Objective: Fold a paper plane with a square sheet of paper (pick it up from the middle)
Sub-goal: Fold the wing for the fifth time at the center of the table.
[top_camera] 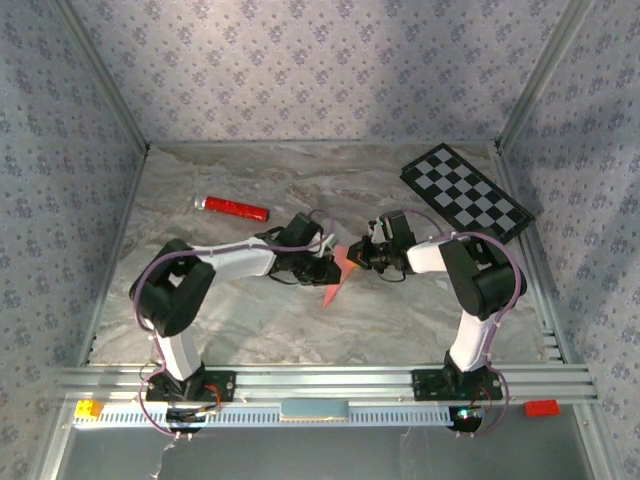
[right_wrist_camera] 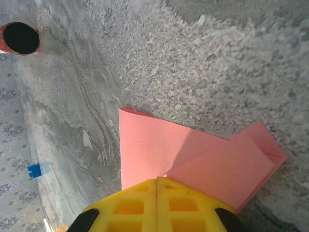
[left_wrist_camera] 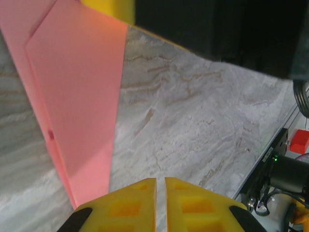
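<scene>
The square sheet of paper (top_camera: 338,280) is pink and folded into a narrow pointed shape, held just above the marble table between the two arms. My right gripper (top_camera: 357,256) is shut on it. In the right wrist view the layered folds (right_wrist_camera: 159,145) fan out from the pressed-together yellow fingertips of that gripper (right_wrist_camera: 158,180). My left gripper (top_camera: 326,264) sits close beside the paper. In the left wrist view its yellow tips (left_wrist_camera: 161,180) stand a narrow slit apart with bare table between them, and the pink paper (left_wrist_camera: 82,96) lies to their left.
A red cylinder (top_camera: 236,208) lies at the back left, its dark open end seen from the right wrist (right_wrist_camera: 19,37). The black-and-white checkerboard (top_camera: 466,192) rests at the back right. A metal rail (top_camera: 320,382) runs along the near edge, with a red block (top_camera: 541,407) and a yellow block (top_camera: 88,409).
</scene>
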`<control>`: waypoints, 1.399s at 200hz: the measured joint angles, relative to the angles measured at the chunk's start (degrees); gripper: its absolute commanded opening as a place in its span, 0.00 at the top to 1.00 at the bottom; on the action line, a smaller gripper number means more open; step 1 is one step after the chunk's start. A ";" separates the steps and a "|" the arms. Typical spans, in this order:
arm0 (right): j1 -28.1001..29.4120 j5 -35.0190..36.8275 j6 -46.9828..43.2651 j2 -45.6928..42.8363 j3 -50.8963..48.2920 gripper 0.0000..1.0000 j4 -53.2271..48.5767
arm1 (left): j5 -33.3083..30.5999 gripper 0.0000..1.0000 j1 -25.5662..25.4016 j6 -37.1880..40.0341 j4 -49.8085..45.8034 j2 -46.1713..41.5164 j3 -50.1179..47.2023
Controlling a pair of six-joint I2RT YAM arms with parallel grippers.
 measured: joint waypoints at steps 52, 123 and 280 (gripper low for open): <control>0.00 0.02 0.00 0.00 -0.04 0.98 0.02 | 1.51 0.92 0.02 0.04 -0.04 2.93 -4.35; -0.02 -0.04 0.00 -0.11 -0.26 0.98 0.22 | 1.25 0.96 -0.15 1.38 0.70 -1.11 -9.94; -0.07 -0.09 -0.04 -0.17 -0.20 0.97 0.00 | -2.36 0.99 0.52 1.53 -3.48 9.33 10.03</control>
